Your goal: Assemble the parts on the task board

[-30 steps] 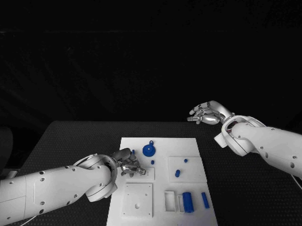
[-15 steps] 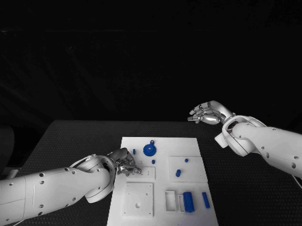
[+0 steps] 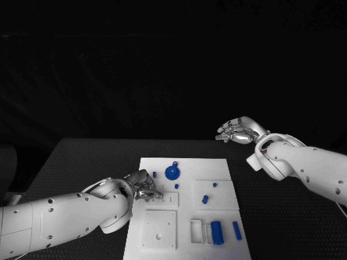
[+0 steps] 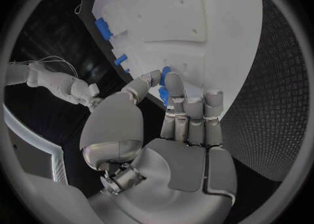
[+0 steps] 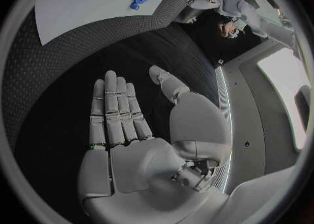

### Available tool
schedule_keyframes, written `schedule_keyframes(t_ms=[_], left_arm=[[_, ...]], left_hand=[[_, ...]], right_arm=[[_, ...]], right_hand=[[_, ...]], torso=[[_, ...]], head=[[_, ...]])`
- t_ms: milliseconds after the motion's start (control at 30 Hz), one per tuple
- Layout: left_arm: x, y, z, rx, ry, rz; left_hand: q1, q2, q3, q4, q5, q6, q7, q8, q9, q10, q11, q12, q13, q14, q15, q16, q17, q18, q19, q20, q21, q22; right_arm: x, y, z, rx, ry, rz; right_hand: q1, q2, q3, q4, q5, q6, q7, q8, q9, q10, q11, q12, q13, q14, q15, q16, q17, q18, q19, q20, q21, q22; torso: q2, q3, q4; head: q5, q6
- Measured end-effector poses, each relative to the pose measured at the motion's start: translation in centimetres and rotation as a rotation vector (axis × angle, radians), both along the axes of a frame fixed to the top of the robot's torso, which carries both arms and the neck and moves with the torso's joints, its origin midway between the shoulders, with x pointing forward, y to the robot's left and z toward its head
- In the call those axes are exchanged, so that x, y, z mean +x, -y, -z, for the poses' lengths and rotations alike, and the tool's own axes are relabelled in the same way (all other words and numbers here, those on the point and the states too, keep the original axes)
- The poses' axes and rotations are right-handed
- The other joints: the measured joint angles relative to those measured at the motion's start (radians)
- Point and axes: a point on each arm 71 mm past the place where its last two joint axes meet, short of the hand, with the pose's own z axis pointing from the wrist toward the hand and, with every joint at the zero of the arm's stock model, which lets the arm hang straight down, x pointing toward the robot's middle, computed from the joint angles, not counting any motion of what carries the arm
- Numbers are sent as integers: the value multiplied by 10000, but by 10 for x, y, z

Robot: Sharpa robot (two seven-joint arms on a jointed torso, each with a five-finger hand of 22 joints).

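The white task board (image 3: 220,179) lies mid-table and also shows in the left wrist view (image 4: 196,20). My left hand (image 3: 143,187) hovers at its left edge, over a small white block (image 3: 164,199). In the left wrist view, thumb and a fingertip (image 4: 174,84) pinch a small blue part (image 4: 164,72). A round blue piece (image 3: 171,173) and short blue pegs (image 3: 176,186) stand on the board. A blue cylinder (image 3: 217,233) and a blue bar (image 3: 236,230) lie near its front. My right hand (image 3: 235,131) is raised beyond the board's far right corner, fingers straight, holding nothing (image 5: 121,124).
A square white plate with holes (image 3: 158,229) and a white frame (image 3: 195,230) sit at the board's front. Two more blue pegs (image 3: 205,199) stand on a raised square at the right. Black table (image 3: 87,162) surrounds the board on both sides.
My left hand has edged slightly toward the board's far end, its fingers drawn closer together. The right arm has not moved.
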Motion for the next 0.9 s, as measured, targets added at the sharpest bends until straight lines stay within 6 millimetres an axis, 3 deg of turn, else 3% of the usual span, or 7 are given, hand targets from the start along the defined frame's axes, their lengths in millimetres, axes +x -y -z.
schedule_keyframes(t_ms=[233, 667, 900], left_arm=[[-1, 3, 1, -13, -42, 56], [1, 7, 2, 20, -80, 82], [1, 9, 3, 57, -146, 163]], left_hand=[[-45, 45, 26, 26, -7, 4, -2, 0, 0, 9, -6, 40, 35, 21, 12, 0, 25, -5, 0, 0, 0, 14], [-495, 495, -22, 74, -63, 7, -5, 0, 0, 35, 0, 99, 176, 51, 19, 40, 82, -15, -1, 1, 0, 82], [-593, 592, -38, 87, -160, 11, -7, 0, 1, 36, 0, 99, 196, 68, 35, 40, 87, -21, -1, 1, 0, 91]], right_arm=[[0, -1, 0, 6, -15, -38], [-1, -2, 0, 14, -33, -87], [-2, -3, 0, 18, -42, -111]], right_hand=[[39, 39, 0, 0, 39, -1, -1, 0, -10, 14, 11, -38, -61, 0, 0, -47, 1, -1, -37, 37, -22, 13], [39, 39, 0, 0, 77, -4, -5, 35, -20, 13, 11, -77, -154, 1, -2, -123, 2, -1, -37, 37, -63, 24], [39, 39, 0, 0, 232, -4, -5, 35, -43, 49, 47, -116, -240, 38, 33, -164, 2, -2, -73, 74, -63, 46]], torso=[[1, 9, -2], [5, 4, -6], [4, 2, -3]], head=[[13, -13], [-12, 9], [13, -4]])
